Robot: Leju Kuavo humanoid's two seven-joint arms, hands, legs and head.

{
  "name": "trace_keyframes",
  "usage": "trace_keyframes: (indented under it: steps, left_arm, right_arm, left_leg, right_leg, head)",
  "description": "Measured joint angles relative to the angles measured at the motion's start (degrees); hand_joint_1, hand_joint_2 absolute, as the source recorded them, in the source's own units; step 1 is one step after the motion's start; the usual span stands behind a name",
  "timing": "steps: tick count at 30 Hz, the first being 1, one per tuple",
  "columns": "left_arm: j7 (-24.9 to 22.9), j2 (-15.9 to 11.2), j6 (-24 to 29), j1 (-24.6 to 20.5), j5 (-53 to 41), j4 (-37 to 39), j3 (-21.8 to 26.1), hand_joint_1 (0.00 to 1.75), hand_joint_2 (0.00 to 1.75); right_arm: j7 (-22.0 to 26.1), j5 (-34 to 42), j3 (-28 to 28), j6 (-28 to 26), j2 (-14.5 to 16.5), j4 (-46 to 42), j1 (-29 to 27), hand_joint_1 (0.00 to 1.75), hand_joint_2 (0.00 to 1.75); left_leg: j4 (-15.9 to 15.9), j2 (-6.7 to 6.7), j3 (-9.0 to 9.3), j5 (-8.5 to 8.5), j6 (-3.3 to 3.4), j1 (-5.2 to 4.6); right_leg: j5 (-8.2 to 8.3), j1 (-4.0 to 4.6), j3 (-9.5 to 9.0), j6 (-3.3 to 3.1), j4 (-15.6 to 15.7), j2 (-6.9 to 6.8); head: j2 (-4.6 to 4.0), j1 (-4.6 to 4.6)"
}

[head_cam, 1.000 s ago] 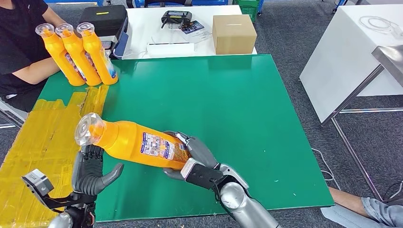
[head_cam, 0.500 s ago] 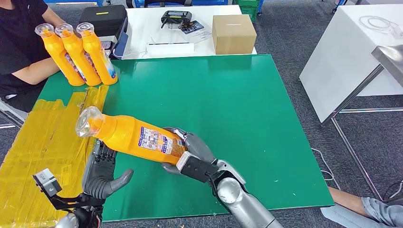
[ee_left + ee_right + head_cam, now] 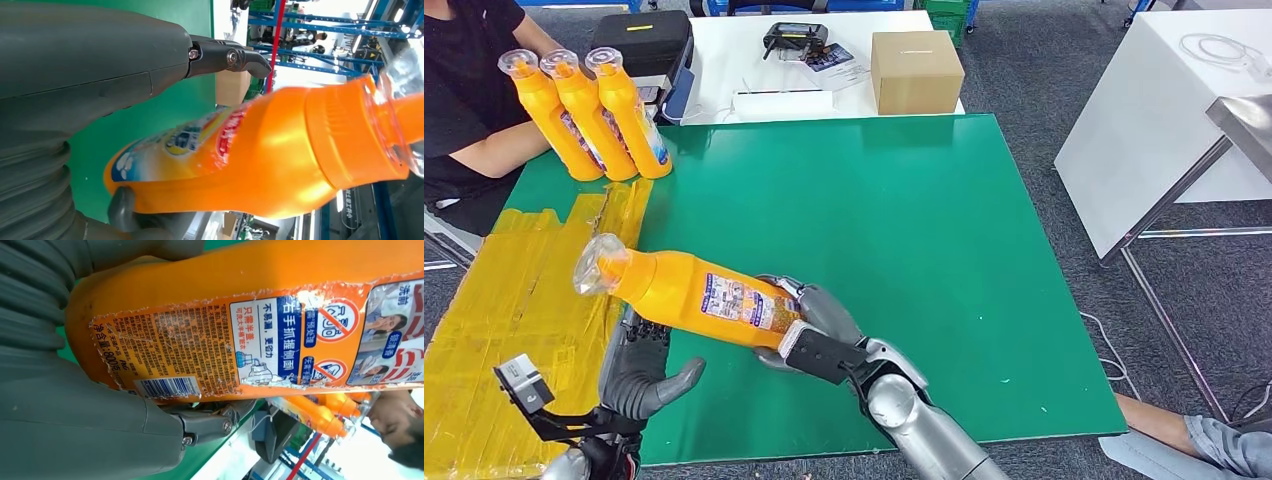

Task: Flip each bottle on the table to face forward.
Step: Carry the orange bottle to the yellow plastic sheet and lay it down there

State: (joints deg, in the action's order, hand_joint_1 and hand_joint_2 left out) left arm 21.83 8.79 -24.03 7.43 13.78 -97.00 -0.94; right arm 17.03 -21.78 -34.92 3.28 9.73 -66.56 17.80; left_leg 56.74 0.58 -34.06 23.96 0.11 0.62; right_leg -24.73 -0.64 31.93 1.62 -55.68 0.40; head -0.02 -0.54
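My right hand [image 3: 816, 322] grips the base of an orange bottle [image 3: 694, 292], holding it tilted above the green table [image 3: 924, 230] with its clear cap pointing toward my left side. My left hand [image 3: 639, 362] waits beneath the bottle's neck, fingers spread, holding nothing. I judge this the middle of the flip: next I need my left hand to take the bottle so it can be turned. Three bottles [image 3: 584, 115] stand at the far left corner beside a person [image 3: 464, 90].
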Motion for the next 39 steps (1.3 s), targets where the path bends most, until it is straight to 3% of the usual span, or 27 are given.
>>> trace_keyframes:
  steps: [12, 21, 22, 25, 26, 39]
  left_arm:
    - [-0.69, -0.01, 0.16, -0.33, 0.62, 0.67, 0.17, 0.0, 1.75]
    - [-0.86, -0.03, 0.12, 0.52, 0.7, 0.98, 0.15, 0.0, 1.75]
    - [-0.93, -0.03, 0.12, 0.52, 0.73, 1.01, 0.15, 0.15, 1.75]
    - [-1.17, -0.03, 0.13, 0.52, 0.79, 1.05, 0.13, 1.46, 1.75]
    - [-1.21, -0.03, 0.13, 0.52, 0.78, 1.06, 0.11, 1.75, 1.75]
    - [-1.14, -0.08, -0.13, 0.45, 0.78, 1.42, 0.12, 1.75, 1.75]
  right_arm:
    - [0.2, -3.23, -9.09, 0.88, 4.14, 5.47, -1.09, 1.75, 1.75]
    - [0.11, -3.38, -10.69, 0.76, 4.73, 7.58, -0.96, 1.75, 1.75]
    - [0.11, -3.38, -10.75, 0.76, 4.75, 7.73, -0.94, 1.75, 1.75]
    - [0.11, -3.35, -11.06, 0.71, 4.83, 8.29, -0.8, 1.75, 1.75]
    - [0.11, -3.3, -11.18, 0.68, 4.87, 8.54, -0.72, 1.75, 1.75]
    - [0.25, -3.2, -11.94, 0.25, 5.48, 11.08, 0.07, 1.75, 1.75]
  left_leg:
    - [-0.02, -0.02, -0.01, 0.01, -0.01, 0.01]
    - [-0.01, -0.02, 0.0, 0.0, 0.0, 0.0]
    - [-0.01, -0.02, 0.0, 0.0, 0.0, 0.0]
    - [-0.01, -0.03, 0.0, 0.0, 0.0, 0.01]
    - [-0.01, -0.03, 0.0, 0.0, 0.0, 0.01]
    - [-0.01, -0.04, 0.0, 0.0, 0.0, 0.01]
  right_leg:
    - [-0.02, 0.0, 0.05, -0.01, 0.0, 0.0]
    - [-0.01, -0.01, 0.04, -0.02, 0.01, 0.0]
    - [-0.01, 0.0, 0.05, -0.02, 0.01, 0.0]
    - [-0.01, 0.0, 0.05, -0.02, 0.0, 0.0]
    - [-0.01, 0.0, 0.06, -0.02, 0.0, 0.0]
    - [-0.01, 0.0, 0.06, -0.02, 0.01, 0.0]
  head:
    - [0.0, 0.01]
    - [0.0, 0.0]
    - [0.0, 0.0]
    - [0.0, -0.01]
    - [0.0, -0.01]
    - [0.0, 0.0]
